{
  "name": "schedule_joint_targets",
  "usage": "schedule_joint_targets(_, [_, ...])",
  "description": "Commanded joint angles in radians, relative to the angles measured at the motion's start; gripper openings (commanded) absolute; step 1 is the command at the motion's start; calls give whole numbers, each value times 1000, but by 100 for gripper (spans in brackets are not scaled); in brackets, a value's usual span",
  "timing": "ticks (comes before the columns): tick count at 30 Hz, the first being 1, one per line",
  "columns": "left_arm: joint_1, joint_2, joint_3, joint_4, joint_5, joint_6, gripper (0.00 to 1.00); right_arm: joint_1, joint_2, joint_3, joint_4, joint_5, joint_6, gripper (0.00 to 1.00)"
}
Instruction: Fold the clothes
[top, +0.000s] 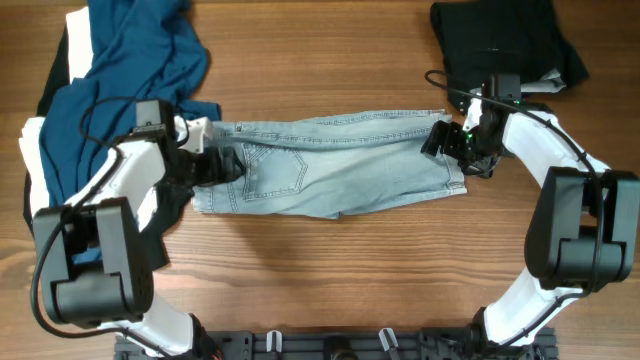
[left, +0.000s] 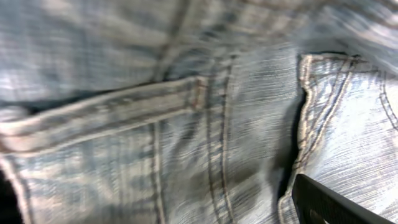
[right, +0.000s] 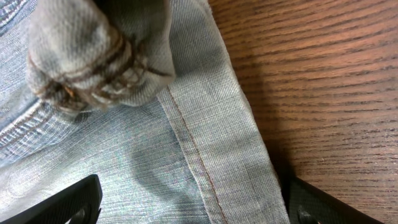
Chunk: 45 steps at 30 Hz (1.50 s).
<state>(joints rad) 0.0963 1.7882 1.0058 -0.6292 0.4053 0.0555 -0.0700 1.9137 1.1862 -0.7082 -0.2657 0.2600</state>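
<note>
The big brown wooden table (top: 320, 270) holds everything. In the middle of it lie the pale blue jean shorts (top: 340, 165), spread out flat and long from side to side. A dark blue top (top: 130, 60) is heaped at the far left corner, with a bit of black cloth (top: 55, 75) and some white cloth (top: 32, 150) peeking out from under it. A black piece of clothing (top: 500, 35) sits at the far right corner, apart from the shorts.

The left gripper (top: 222, 165) is down on the left end of the shorts, just beside the sewn back pocket (top: 275, 170). In the left wrist view the jean cloth fills the whole picture. Only one black finger (left: 329, 205) shows, low on the right, next to the pocket edge (left: 305, 124). This gripper is spread, not pinching.

The right gripper (top: 445, 140) is over the right end of the shorts. In the right wrist view its two black fingers (right: 62, 202) are spread wide apart. The flat edge of the shorts, with its sewn line (right: 193, 155), lies between them. The fingers are not squeezing the cloth. A bunched-up, frayed bit of hem (right: 93, 56) sits above the flat part. Bare table wood shows to the right of the cloth edge.
</note>
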Motion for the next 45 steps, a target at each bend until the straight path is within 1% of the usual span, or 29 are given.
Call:
schedule_joint_targets(1, [-27,59,-23,18,8,-26,76,0,59,-43,9,9,-14,94])
schedule_joint_targets(2, [-25,59,-23,28,1,-44,56,0,59,-43,9,9,-14,94])
schedule_joint_targets(3, [-23,59,-23,35,0,-46,29,0,59,-43,9,9,-14,91])
schedule_joint_targets(4, [-18,57,-23,40,1,-54,4,0,59,-43,8,8,-14,87])
schedule_joint_targets(6, [-7,49,-12,35,1,-84,4,0,59,-43,8,-14,-18,81])
schedule_joint_targets(9, [-2,7,21,0,2,-94,4,1,59,-43,9,-85,-17,75])
schedule_joint_targets(10, [-3,-23,44,-36,2,-94,4,1,59,-43,8,-111,-18,72])
schedule_joint_targets(14, [-3,-120,138,-180,1,-93,4,15,59,-43,8,-188,-24,66])
schedule_joint_targets(15, [-3,-137,159,-208,1,-93,4,23,59,-43,8,-205,-25,60])
schedule_joint_targets(19, [-3,-185,256,-320,-8,-85,4,81,59,-43,9,-232,-24,26])
schedule_joint_targets(21, [-3,-186,318,-376,-35,-85,4,103,59,-43,13,-229,-21,19])
schedule_joint_targets(23, [-3,-186,378,-426,-63,-69,4,116,59,-43,16,-229,-21,19])
schedule_joint_targets(24, [-3,-186,424,-466,-67,-44,4,118,59,-43,16,-225,-21,32])
schedule_joint_targets(25, [-3,-186,479,-509,-81,-34,4,117,59,-43,15,-225,-21,51])
schedule_joint_targets(26, [-3,-186,511,-532,-100,-34,4,114,59,-42,15,-225,-22,57])
schedule_joint_targets(27, [-3,-186,542,-553,-126,-34,4,110,57,-40,14,-225,-24,60])
schedule_joint_targets(30, [-3,-186,592,-586,-182,-34,4,77,40,-11,-13,-226,-43,60])
schedule_joint_targets(31, [-3,-186,598,-595,-182,-34,4,59,31,8,-35,-234,-58,60])
schedule_joint_targets(33, [-12,-185,598,-603,-182,-34,4,43,18,46,-72,-299,-132,60])
schedule_joint_targets(35, [-33,-185,598,-601,-183,-34,4,50,17,50,-64,-321,-133,58])
schedule_joint_targets(36, [-47,-185,598,-601,-183,-34,4,53,17,50,-56,-324,-131,52])
schedule_joint_targets(37, [-57,-185,598,-601,-183,-34,4,54,16,50,-43,-339,-129,43])
schedule_joint_targets(39, [-78,-185,598,-601,-183,-35,4,53,2,50,-2,-401,-129,20])
schedule_joint_targets(40, [-85,-185,598,-601,-183,-38,4,53,-7,50,19,-429,-129,14])
schedule_joint_targets(42, [-103,-185,598,-599,-183,-51,4,56,-24,50,53,-463,-129,6])
schedule_joint_targets(43, [-120,-185,598,-593,-182,-66,4,61,-27,50,66,-465,-128,5])
schedule_joint_targets(45, [-144,-185,598,-583,-182,-74,4,75,-21,50,79,-452,-127,4])
